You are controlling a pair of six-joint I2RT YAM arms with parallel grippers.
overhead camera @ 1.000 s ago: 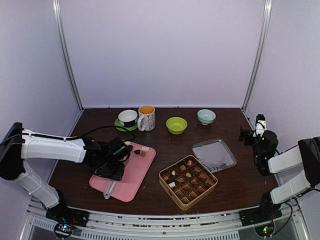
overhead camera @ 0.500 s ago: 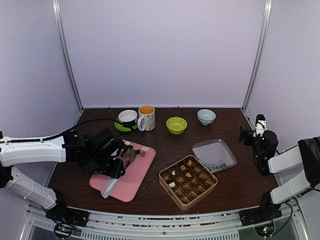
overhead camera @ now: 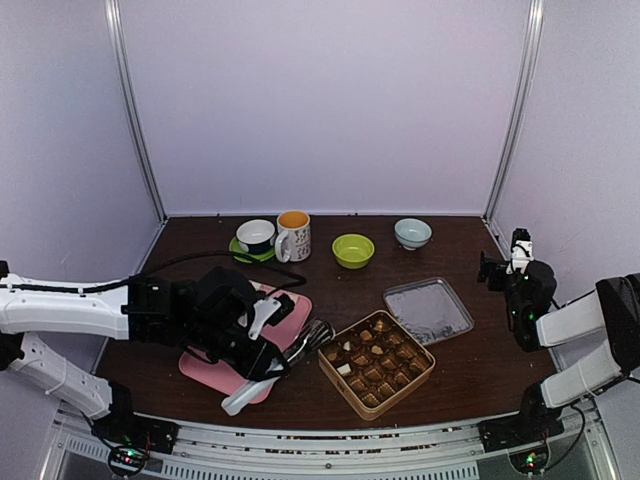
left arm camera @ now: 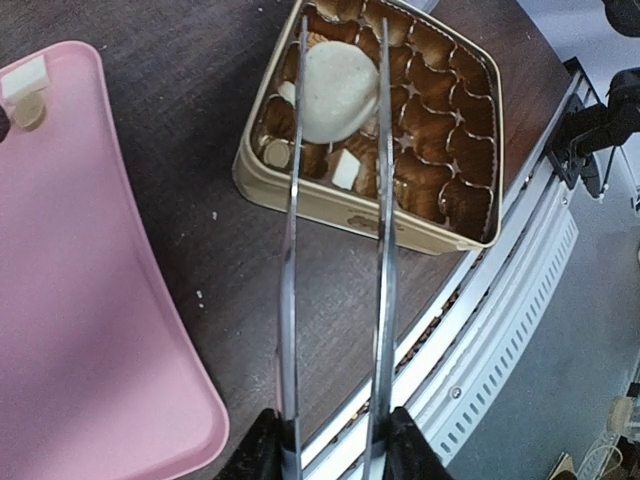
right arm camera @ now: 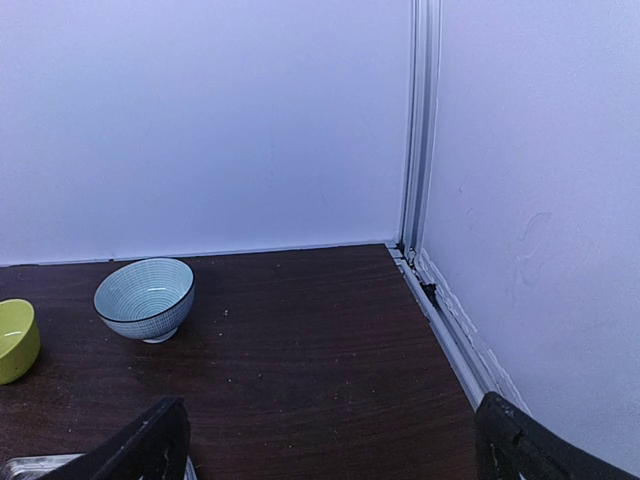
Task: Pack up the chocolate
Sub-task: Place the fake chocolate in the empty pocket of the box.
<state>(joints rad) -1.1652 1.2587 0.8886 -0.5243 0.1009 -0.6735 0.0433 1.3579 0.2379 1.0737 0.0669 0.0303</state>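
The left claw (left arm camera: pixel 333 446) clamps the tongs (left arm camera: pixel 289 300), which pinch a cream-white chocolate (left arm camera: pixel 338 78) over the gold tin (left arm camera: pixel 340 206)
It sits near the front edge of the tabletop (overhead camera: pixel 330 285), beside the pink tray (left arm camera: pixel 80 300); the right claw (right arm camera: pixel 335 445) gapes wide by the right edge

- Back row, left to right: cup (overhead camera: pixel 256 233) on saucer (overhead camera: pixel 238 250), mug (overhead camera: pixel 293 236) just beside it, bowl (overhead camera: pixel 353 250), second bowl (overhead camera: pixel 412 233) furthest right.
- Tray (overhead camera: pixel 205 367) at front left, with chocolate pieces (left arm camera: pixel 28 108) at its far corner.
- Tin (overhead camera: pixel 338 385) is right of the tray, near the front edge, with pieces in its compartments.
- Lid (overhead camera: pixel 428 309) is behind-right of the tin, just beside it.
- Tongs (left arm camera: pixel 288 260) reach from the tray's near-right corner to over the tin's left corner, one chocolate (left arm camera: pixel 338 75) between the tips.
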